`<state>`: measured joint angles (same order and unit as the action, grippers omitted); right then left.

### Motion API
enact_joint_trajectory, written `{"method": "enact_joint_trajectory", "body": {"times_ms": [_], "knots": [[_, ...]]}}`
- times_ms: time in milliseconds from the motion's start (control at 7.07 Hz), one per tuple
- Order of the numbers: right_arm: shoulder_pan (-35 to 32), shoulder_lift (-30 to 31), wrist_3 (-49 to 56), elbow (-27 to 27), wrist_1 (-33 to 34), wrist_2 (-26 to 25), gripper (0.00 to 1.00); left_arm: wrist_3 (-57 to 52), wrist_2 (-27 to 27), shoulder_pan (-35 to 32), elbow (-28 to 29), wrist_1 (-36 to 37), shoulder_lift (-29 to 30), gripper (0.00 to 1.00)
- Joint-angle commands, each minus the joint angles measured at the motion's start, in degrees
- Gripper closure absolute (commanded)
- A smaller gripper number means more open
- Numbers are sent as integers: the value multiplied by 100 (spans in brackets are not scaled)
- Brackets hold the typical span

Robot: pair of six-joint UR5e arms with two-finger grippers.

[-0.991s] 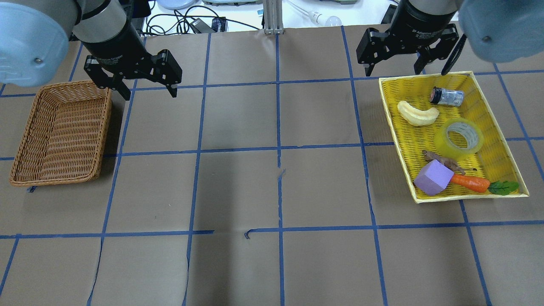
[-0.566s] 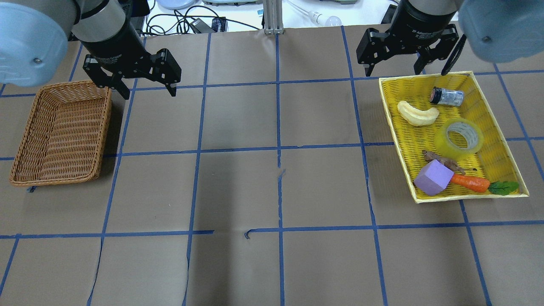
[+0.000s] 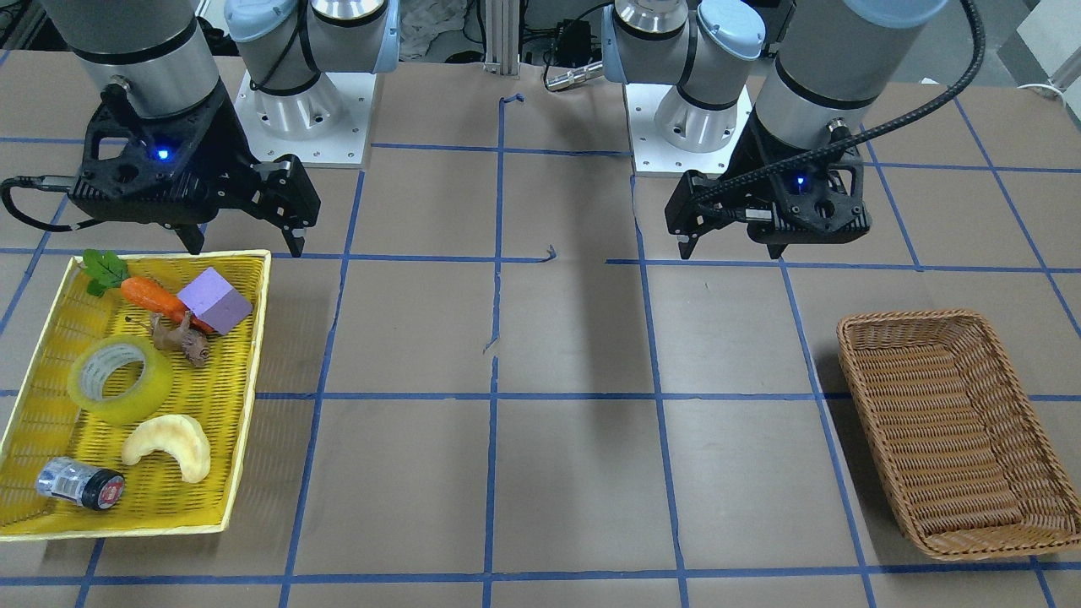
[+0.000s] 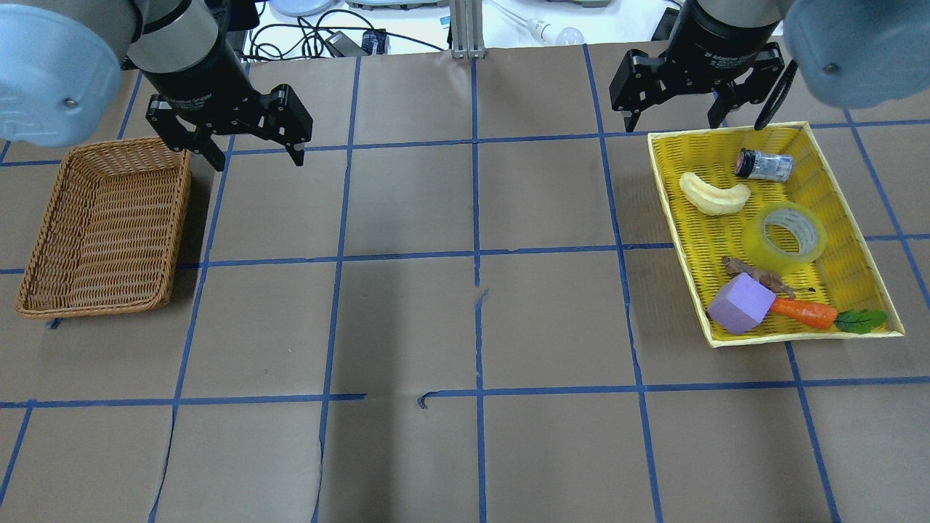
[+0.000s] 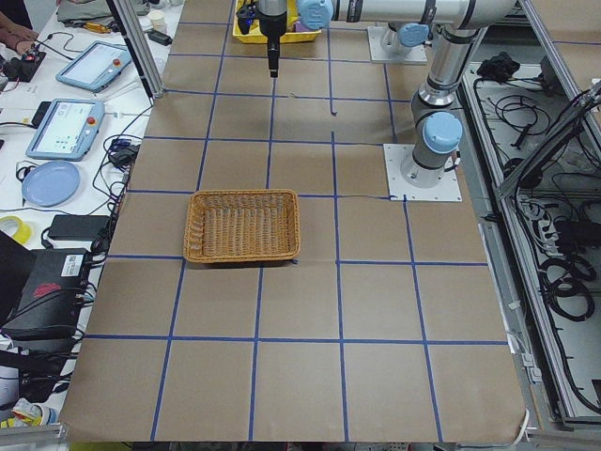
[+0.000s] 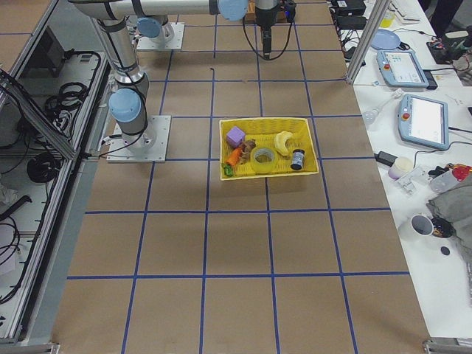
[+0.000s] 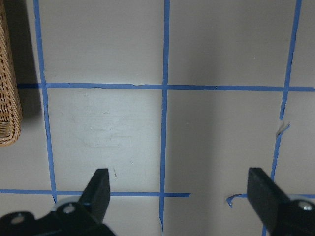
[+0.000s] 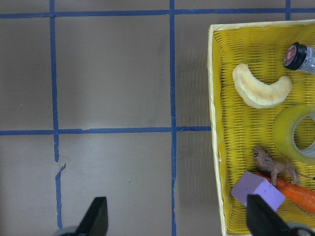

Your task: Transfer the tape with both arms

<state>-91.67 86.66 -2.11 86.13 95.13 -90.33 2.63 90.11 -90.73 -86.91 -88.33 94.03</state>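
Looking at your table [image 4: 407,327] first: it's wrapped in brown paper, marked into big squares by blue tape lines [image 4: 476,254], with a few small tears near the middle. The tape roll [image 4: 755,247] lies flat in the yellow tray [image 4: 843,276] on the robot's right side. It sits between the crescent toy [image 4: 714,195] and a small brown animal figurine [image 4: 755,274]. A purple block [image 4: 741,303], a toy carrot [image 4: 803,312] and a little black-capped bottle [image 4: 763,165] share the tray. On the robot's left sits the wicker basket [image 4: 102,232].

The left gripper [image 4: 256,156] hangs above bare paper on the basket's inner side, jaws spread wide, nothing in them. The right gripper [image 4: 674,120] hovers beside the tray's inner edge, likewise spread and carrying nothing, well apart from the roll.

Now the view stuff. The front-facing camera gives you the arm bases [image 3: 304,110] on their white plates and, alone among the views, the blue LED [image 3: 160,154] glowing on each gripper. The overhead one catches cables [image 4: 305,36] and a light bulb [image 4: 568,34] past the table's back edge. The side cameras show you the benches: teach pendants [image 6: 424,122], a blue plate [image 5: 52,181], cups [image 6: 422,225], plus cable bundles [image 6: 29,96] in the trough behind the robot. Your right wrist camera cuts the roll off at its frame edge. The left wrist camera gets only paper, grid and a sliver of basket.
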Motion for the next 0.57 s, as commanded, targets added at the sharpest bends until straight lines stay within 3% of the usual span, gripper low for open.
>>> {"method": "enact_joint_trajectory", "body": {"times_ms": [0,425], "knots": [[0,0,0,0,-4,-2,0,0,7,-6,-2,0,1,0],[0,0,0,0,-4,-2,0,0,7,-6,-11,-35,27,0]]}}
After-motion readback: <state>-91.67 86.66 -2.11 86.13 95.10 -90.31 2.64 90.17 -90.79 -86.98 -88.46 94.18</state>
